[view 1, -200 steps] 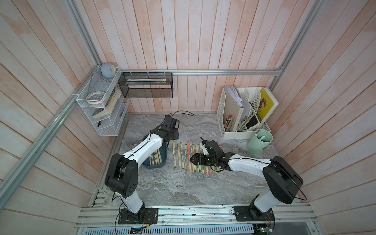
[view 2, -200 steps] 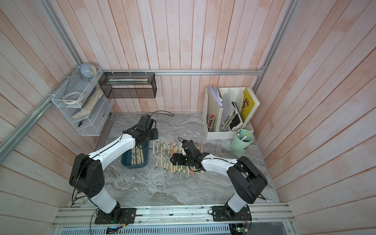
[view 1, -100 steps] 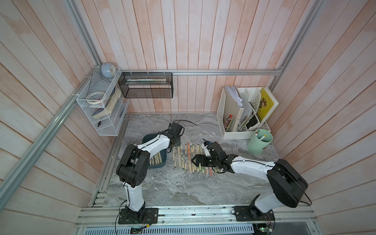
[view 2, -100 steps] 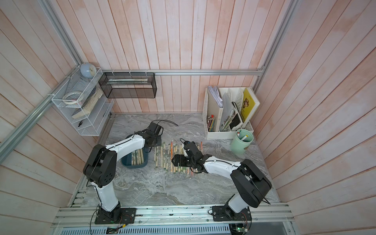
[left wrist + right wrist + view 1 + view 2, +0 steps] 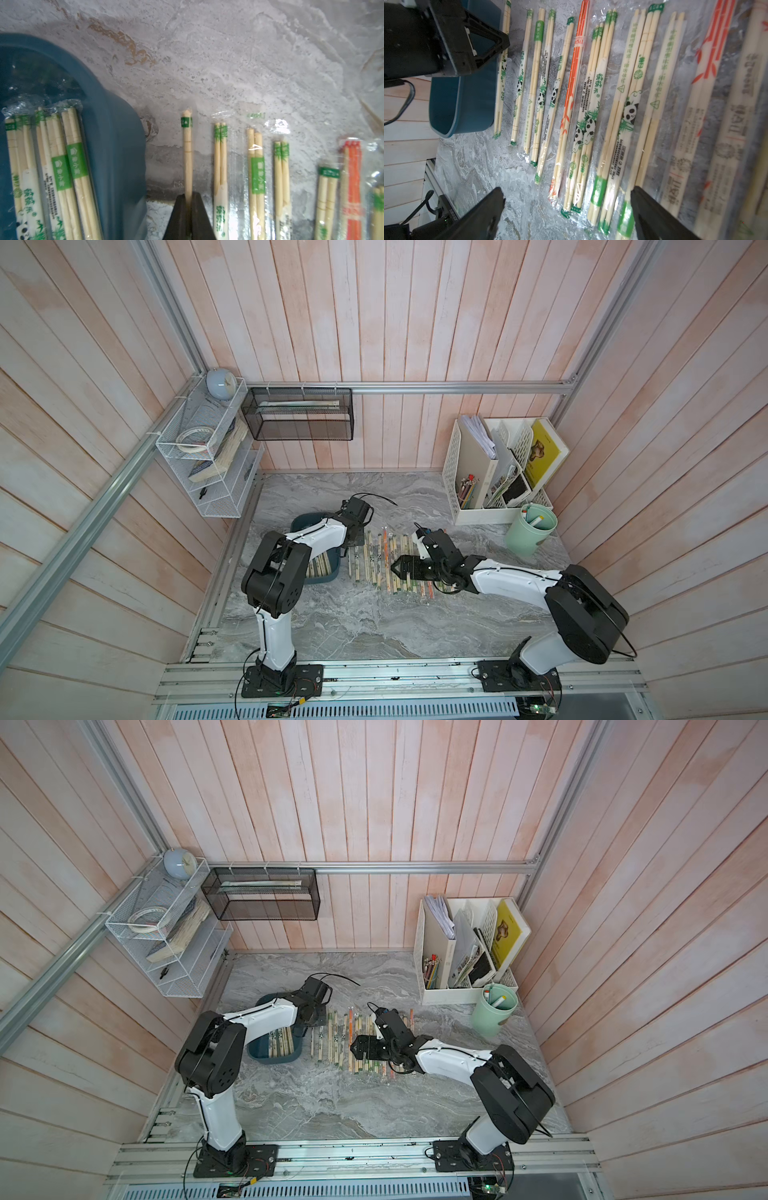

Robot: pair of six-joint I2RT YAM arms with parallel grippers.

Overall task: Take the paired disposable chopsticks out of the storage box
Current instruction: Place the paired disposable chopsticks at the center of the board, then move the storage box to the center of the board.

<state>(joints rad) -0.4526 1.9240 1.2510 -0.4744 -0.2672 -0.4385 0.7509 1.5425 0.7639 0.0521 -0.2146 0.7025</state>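
Observation:
The teal storage box (image 5: pixel 116 145) sits at the table's left (image 5: pixel 322 578) and still holds several paired disposable chopsticks (image 5: pixel 62 166). My left gripper (image 5: pixel 188 199) is shut on one green-marked pair (image 5: pixel 187 149), held low just outside the box's right wall. The left wrist view shows that gripper (image 5: pixel 500 41) pinching the pair (image 5: pixel 502 68) beside the box (image 5: pixel 467 108). A row of several sleeved pairs (image 5: pixel 386 560) lies on the marble to the right. My right gripper (image 5: pixel 566 190) stands open low over the row's near ends, with nothing gripped; it shows in both top views (image 5: pixel 397 568) (image 5: pixel 354 1046).
At the back right stand a white file organiser (image 5: pixel 494 472) and a mint cup (image 5: pixel 532 531) with pens. A black mesh basket (image 5: pixel 299 414) and a white wire shelf (image 5: pixel 208 452) hang on the walls. A cable (image 5: pixel 374 497) trails behind the left wrist.
My left arm has come down toward the table just beside the box, carrying the pair. The right arm has shifted only slightly.

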